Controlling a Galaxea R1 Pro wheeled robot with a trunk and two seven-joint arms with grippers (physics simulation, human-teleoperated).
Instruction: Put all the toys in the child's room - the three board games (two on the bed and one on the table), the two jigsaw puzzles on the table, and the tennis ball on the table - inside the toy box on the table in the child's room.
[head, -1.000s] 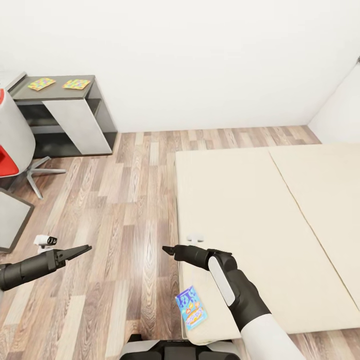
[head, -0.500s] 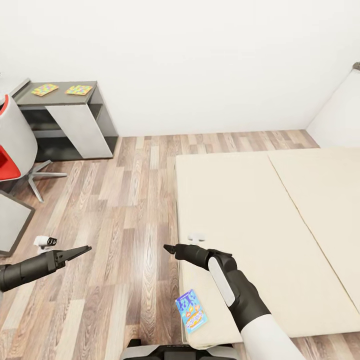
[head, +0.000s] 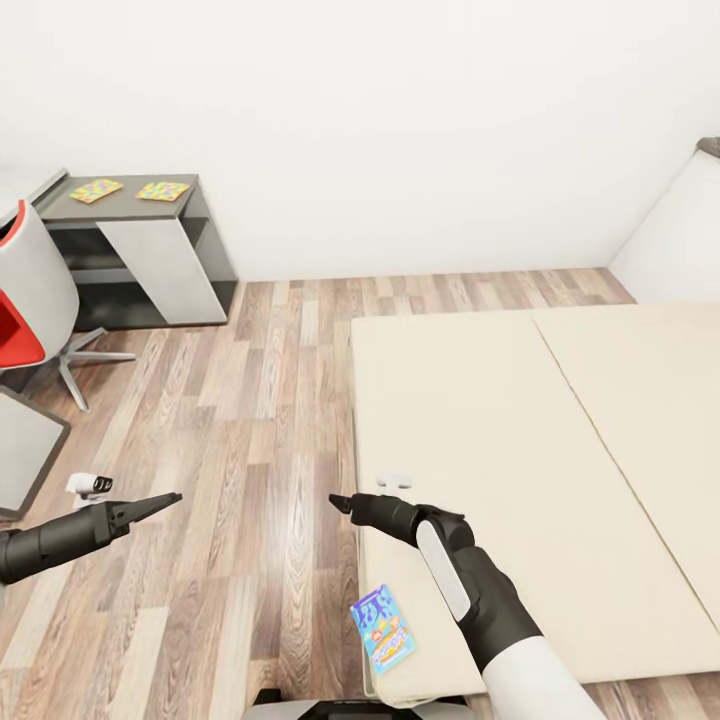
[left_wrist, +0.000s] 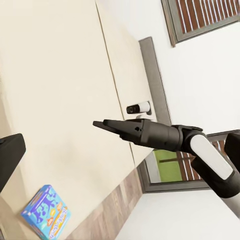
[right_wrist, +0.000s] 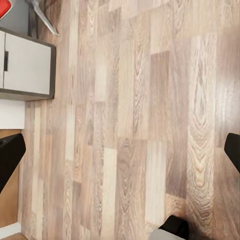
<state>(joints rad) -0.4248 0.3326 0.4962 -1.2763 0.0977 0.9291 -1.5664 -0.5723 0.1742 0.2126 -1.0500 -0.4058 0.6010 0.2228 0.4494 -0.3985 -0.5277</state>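
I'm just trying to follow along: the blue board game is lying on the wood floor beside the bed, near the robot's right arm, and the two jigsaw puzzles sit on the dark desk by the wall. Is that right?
Not quite. The blue board game lies on the bed, at the mattress's near corner, not on the floor; the head view shows this. It is near the right arm, and the two jigsaw puzzles do sit on the dark desk by the wall.

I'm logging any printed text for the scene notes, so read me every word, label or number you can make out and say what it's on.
Blue board game at the near corner of the bed: its cover carries cartoon lettering, too small and blurred to read in the head and left wrist views.
Two jigsaw puzzles on the dark desk section: coloured pieces, no text to make out.
No other readable text, numbers or signs.
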